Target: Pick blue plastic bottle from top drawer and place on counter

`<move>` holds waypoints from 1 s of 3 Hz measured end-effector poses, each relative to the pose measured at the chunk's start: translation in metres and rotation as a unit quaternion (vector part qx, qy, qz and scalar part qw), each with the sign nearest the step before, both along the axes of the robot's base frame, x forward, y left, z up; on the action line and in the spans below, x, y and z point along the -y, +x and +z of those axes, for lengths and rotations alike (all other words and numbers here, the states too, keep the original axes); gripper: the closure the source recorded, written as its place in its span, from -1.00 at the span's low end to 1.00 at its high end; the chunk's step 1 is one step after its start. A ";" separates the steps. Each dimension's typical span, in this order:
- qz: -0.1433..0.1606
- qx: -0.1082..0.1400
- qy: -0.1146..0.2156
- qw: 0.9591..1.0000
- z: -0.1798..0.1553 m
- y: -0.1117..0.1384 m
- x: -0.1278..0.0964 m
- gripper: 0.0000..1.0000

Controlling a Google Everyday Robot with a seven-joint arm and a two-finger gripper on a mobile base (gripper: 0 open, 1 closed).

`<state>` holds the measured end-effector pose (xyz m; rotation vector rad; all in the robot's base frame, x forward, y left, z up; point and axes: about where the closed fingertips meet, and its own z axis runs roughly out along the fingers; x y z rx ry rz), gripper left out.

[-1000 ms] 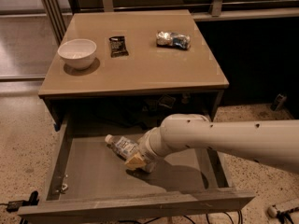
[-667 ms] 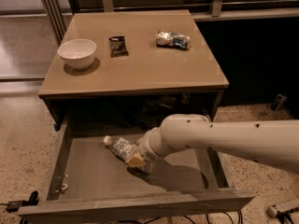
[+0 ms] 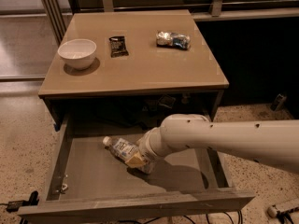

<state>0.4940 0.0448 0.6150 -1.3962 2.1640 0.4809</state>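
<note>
Pale yellow marks the tip of the gripper (image 3: 139, 161), which sits low inside the drawer (image 3: 88, 178), a little right of its middle. It is at the end of the thick white arm (image 3: 224, 139) that reaches in from the right as seen. The tip overlaps the bottom end of the bottle (image 3: 119, 148), so the two look to be touching. Whether it is apart, together or clamped on the bottle I cannot tell, since the wrist hides that.

The bottle lies on its side on the drawer floor. Its long axis runs on a slant, with the white cap toward the back left corner and the base toward the front right, under the gripper. From the gripper, then, most of the bottle lies up and to the left, with label and cap sticking out clear of it.

Above and behind the pulled-out drawer is the desk (image 3: 140, 73), whose front edge overhangs the drawer's back part. On it stand a white bowl (image 3: 77, 53) at the left, a dark packet (image 3: 118, 45) near the middle, and a crinkled snack bag (image 3: 173, 39) toward the back right.

As I judge it, the lift has to bring the bottle forward and up past that edge before it can be set down.
</note>
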 end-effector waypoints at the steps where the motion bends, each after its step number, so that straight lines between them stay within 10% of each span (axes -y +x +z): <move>1: -0.001 0.002 0.002 1.000 0.008 0.002 0.005 1.00; 3: -0.001 0.034 0.003 0.999 0.062 0.012 0.032 1.00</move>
